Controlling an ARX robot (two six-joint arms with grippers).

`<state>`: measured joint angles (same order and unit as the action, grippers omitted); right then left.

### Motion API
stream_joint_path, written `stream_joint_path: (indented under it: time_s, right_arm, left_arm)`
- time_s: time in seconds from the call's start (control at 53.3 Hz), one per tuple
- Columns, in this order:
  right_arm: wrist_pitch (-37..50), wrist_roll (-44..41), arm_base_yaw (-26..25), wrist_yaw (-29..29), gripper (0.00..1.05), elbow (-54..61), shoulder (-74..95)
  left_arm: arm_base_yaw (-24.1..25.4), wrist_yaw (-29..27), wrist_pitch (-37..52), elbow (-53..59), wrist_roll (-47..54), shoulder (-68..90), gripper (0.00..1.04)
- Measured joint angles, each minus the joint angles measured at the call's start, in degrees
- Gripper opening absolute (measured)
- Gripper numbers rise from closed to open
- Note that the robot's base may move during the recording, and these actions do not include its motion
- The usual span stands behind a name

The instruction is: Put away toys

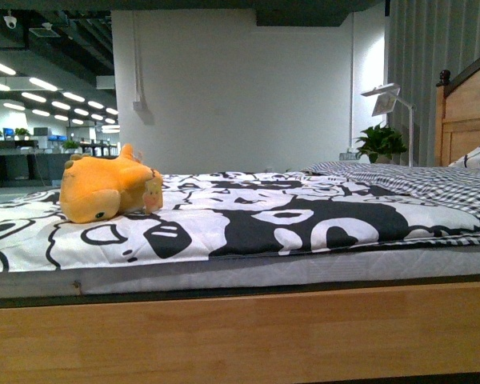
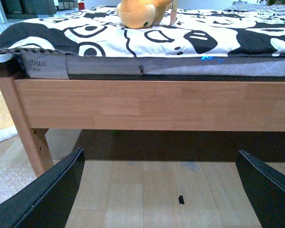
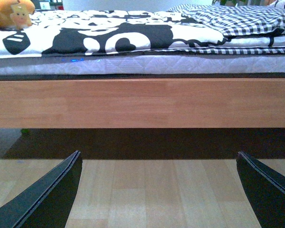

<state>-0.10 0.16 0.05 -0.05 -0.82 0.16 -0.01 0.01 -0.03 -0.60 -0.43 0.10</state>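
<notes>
Plush toy (image 1: 108, 190): orange-yellow, fuzzy, lumpy. It lies on the bed (image 1: 240, 336), on top of the black-and-white patterned cover (image 1: 304, 216). It sits toward the end of the bed away from the headboard (image 1: 468, 112), set back a little from the near side edge. A pale tag (image 1: 153, 192) hangs at the side of the toy that faces the headboard. Nothing touches the toy but the cover.

Bed: grey quilted mattress (image 1: 264, 272) edge shows under the cover, with the light wooden side rail (image 2: 156, 104) beneath it. Checked bedding (image 1: 432, 184) is folded at the headboard end. One corner leg (image 2: 31, 137) is visible in the left wrist view.

Left gripper (image 2: 159, 151): low, in front of the side rail and over the wooden floor (image 2: 147, 190), below mattress level. Its two dark fingers are spread wide with nothing between them. The toy appears up past the near edge, well apart from it.

Right gripper (image 3: 158, 152): same low posture facing the rail, fingers spread wide and empty. The toy shows only at a far corner of this view.

Neither arm is seen in the front view.

Background beyond the bed: potted plant (image 1: 380, 142) and a white lamp (image 1: 386, 96) beside the headboard.
</notes>
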Motion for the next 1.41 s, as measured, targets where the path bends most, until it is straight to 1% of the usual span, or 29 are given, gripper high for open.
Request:
stream_joint_path:
  time_s: [1.407]
  right_arm:
    - [0.00,0.00,0.00,0.00,0.98,0.00,0.02]
  left_arm:
    - [0.00,0.00,0.00,0.00,0.00,0.04,0.98]
